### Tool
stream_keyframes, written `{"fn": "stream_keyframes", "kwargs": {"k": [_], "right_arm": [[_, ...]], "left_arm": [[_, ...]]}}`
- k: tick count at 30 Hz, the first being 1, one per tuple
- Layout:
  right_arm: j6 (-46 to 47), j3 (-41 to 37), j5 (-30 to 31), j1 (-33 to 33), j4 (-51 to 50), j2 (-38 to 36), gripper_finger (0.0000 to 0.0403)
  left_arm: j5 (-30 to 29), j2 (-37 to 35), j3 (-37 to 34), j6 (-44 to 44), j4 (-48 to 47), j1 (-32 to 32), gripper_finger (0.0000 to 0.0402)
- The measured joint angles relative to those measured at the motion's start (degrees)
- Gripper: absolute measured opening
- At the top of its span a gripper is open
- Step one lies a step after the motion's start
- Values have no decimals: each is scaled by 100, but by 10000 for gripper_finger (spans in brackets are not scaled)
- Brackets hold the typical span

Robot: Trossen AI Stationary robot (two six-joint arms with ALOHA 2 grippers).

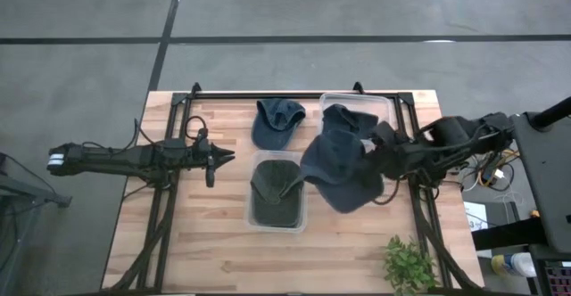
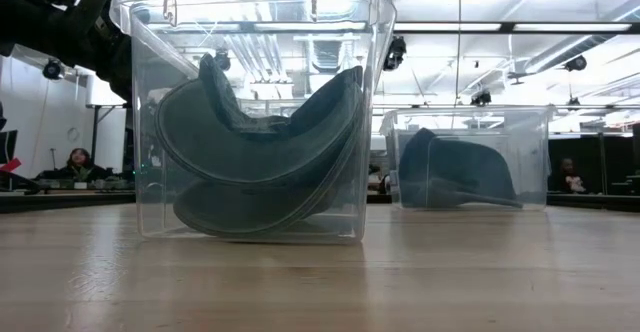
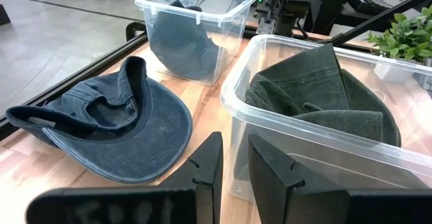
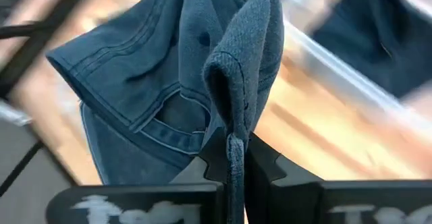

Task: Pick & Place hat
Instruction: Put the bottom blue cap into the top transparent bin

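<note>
My right gripper is shut on a blue denim hat, held in the air between two clear bins. A second blue hat lies crown-down on the table near its far edge. The near bin holds dark green hats. The far bin holds another blue hat. My left gripper waits left of the near bin, open by a narrow gap, touching nothing. My right gripper pinches a fold of the hat's cloth between its two fingers, beside the strap opening at the back. The fingers come slanting down from the table's right. The hat is lifted clear, and its crown and brim spread away beyond the fingertips.
A small green plant stands at the table's near right corner. A black frame runs along the left, far and right edges. Bare wood lies left of and nearer than the near bin.
</note>
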Motion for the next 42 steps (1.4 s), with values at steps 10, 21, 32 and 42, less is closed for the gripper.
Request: {"fn": "stream_keyframes", "kwargs": {"k": [10, 21, 32, 42], "right_arm": [[-3597, -180, 35, 1, 3361, -651, 12], [-6097, -432, -1683, 0, 5970, -842, 11], [-6437, -626, -2387, -22, 6654, -797, 11], [-3683, -628, 556, -343, 2640, -741, 11]], "left_arm": [[0, 0, 0, -1, -2, 0, 62], [0, 0, 0, -3, 0, 0, 62], [0, 0, 0, -3, 2, 0, 62], [0, 0, 0, -5, 0, 0, 62]]}}
